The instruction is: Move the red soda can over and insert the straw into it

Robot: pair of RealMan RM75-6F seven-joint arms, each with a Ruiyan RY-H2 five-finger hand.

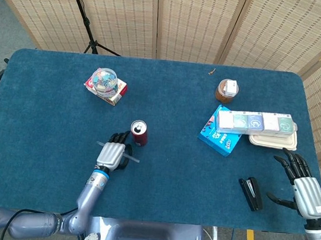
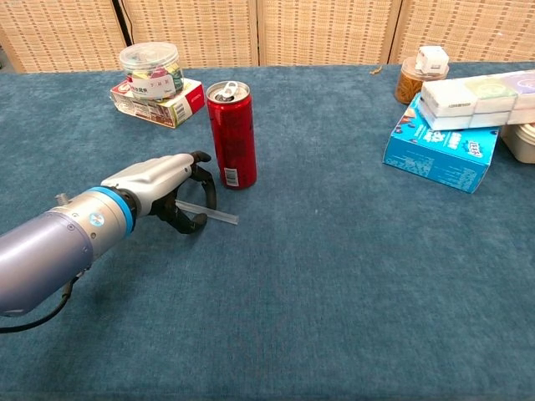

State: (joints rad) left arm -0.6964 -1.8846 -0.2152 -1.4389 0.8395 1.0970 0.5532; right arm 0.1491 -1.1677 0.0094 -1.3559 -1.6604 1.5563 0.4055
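Red soda can point(image 2: 232, 134) stands upright mid-table with nothing in it, left hand point(image 2: 163, 190) beside it curled around the straw point(image 2: 219, 217), right hand point(image 1: 302, 185) idle, fingers spread; insertion left.

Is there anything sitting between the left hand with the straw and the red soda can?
Nothing visible does. The left hand, holding the straw, sits right beside the red soda can, with only bare blue tablecloth between them. The can's top is already open.
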